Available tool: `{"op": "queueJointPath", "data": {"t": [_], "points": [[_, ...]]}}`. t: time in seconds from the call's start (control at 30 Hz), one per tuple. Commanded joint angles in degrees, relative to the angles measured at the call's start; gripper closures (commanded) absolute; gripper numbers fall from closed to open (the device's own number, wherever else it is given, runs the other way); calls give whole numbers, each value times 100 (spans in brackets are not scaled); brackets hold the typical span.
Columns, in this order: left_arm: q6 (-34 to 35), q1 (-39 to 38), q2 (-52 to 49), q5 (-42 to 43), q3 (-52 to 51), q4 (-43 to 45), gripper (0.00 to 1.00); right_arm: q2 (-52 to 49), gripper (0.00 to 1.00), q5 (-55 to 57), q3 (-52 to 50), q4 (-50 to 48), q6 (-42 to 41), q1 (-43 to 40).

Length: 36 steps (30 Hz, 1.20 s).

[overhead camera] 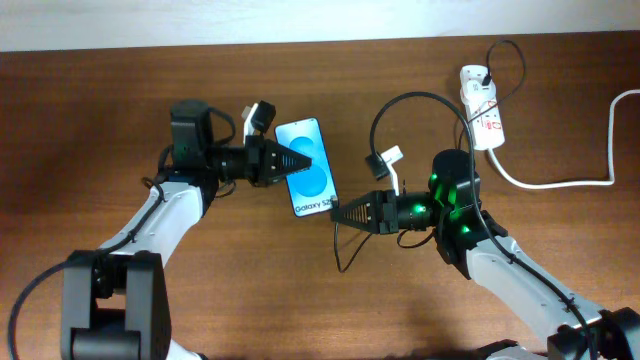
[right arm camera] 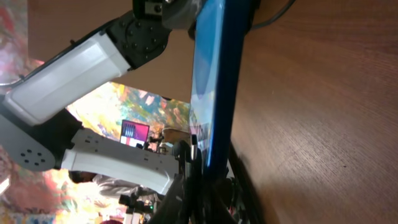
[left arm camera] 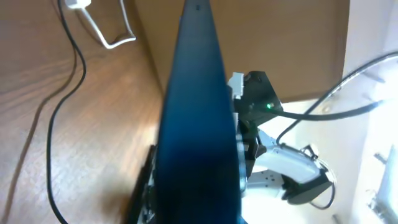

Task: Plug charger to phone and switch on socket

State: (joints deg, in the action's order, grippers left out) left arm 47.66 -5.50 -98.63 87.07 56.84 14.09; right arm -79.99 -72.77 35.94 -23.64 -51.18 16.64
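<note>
In the overhead view, the left tool (overhead camera: 290,160), left of centre, was clenched on the long edge of the phone (overhead camera: 312,185). The phone lay screen-up at mid-frame over the desk (overhead camera: 100,100). Just right of its lower end, the right tool (overhead camera: 338,212) was closed, apparently pinching the charger (overhead camera: 372,130), though the plug tip was hidden. The socket (overhead camera: 484,115) sat at upper right.

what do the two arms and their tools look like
Both the left arm and right arm have white shell links, black joint housings and thin black cables. Each ends in a black, tapering two-finger tool: left tool, right tool. A small black camera box on a white bracket sits above each wrist. Green lights glow on the right wrist housing.
</note>
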Motion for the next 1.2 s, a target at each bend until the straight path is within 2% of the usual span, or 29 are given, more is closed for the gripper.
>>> {"op": "queueJointPath", "data": {"t": [0.0, 0.27, 0.47, 1.17], "points": [[-61, 160, 17, 313, 31, 282, 100, -22, 96, -645, 90, 0, 396, -4], [-63, 444, 17, 313, 31, 284, 100, -22, 96, -529, 90, 726, 837, 210], [-61, 439, 17, 313, 31, 280, 100, -22, 96, 50, 90, 719, 901, 704], [-63, 61, 17, 315, 31, 164, 100, -28, 96, 446, 90, 713, 925, 697]]}}
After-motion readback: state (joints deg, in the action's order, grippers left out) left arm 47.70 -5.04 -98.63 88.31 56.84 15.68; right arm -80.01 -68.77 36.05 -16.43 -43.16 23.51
